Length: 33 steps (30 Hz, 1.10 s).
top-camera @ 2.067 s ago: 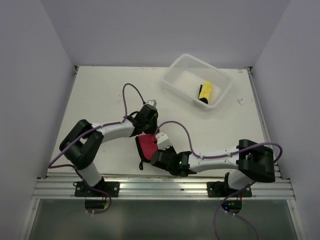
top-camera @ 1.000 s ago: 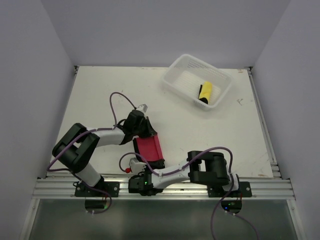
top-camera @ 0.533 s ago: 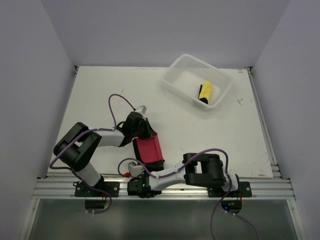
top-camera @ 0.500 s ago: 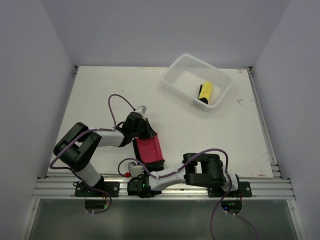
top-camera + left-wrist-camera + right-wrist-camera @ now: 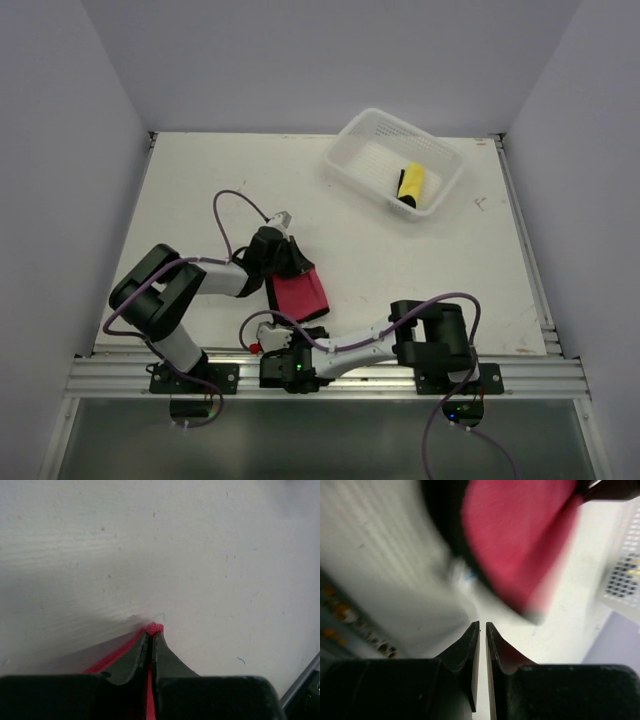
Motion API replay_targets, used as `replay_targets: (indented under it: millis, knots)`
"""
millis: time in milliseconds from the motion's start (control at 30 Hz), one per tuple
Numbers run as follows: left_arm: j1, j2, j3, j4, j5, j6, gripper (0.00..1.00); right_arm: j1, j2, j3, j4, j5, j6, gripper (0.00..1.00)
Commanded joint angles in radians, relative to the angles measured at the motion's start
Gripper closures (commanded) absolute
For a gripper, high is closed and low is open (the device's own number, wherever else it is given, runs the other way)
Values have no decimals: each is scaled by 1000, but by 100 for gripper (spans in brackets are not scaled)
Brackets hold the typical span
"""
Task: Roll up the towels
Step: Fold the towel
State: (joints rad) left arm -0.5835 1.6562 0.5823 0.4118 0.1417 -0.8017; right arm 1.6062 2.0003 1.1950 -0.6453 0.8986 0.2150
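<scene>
We see the red towel (image 5: 302,293) on the table (image 5: 200,190), near the front edge, approx. btwn the two arms' ends. From the top cam it looks like a slanted, roughly four-sided patch, w/ its far-right corner under the left arm's tip.

Left gripper (image 5: 151,634): jaws pressed together w/ a thin fold of red cloth pinched right at the tips. A red edge trails back along the left finger. The tips sit low over the table surface; we can't tell if they touch it.

Right gripper (image 5: 482,627): fingers only a thin slit apart, bright table showing thru the gap, nothing btwn them and nothing held. Its wrist pic is blurred. The towel shows there as a red smear above and ahead of the tips, apart from them. The front rail (image 5: 350,625) runs along the lower left of that view. In the top view this arm stretches from its base at the right across the front edge to the left, its end just in front of the towel's near side.

The white basket (image 5: 350,135) stands at the far right of the table, well apart from the towel. Inside is a yellow item (image 5: 411,183) w/ a dark end; we can't tell what it is.
</scene>
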Motion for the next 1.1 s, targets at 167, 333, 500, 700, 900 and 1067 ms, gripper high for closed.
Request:
replay_targets:
  millis: [167,333,500,700,900,1067]
  knots:
    - [40,36,-111,50,-237,50,100,6,-155,-58,88,-187,66,80]
    - [39,13,-162,127,-194,71,100,-31,-273,-130,154,-265,87,76]
    - [39,-9,-190,148,-200,67,100,-179,-521,-260,268,-441,116,78]
    - [36,-7,-206,173,-202,56,100,-385,-675,-310,354,-599,124,85]
    - [30,-21,-239,203,-221,36,100,-569,-579,-238,389,-751,266,83]
    - [24,-50,-275,229,-246,27,100,-676,-454,-227,421,-837,377,80]
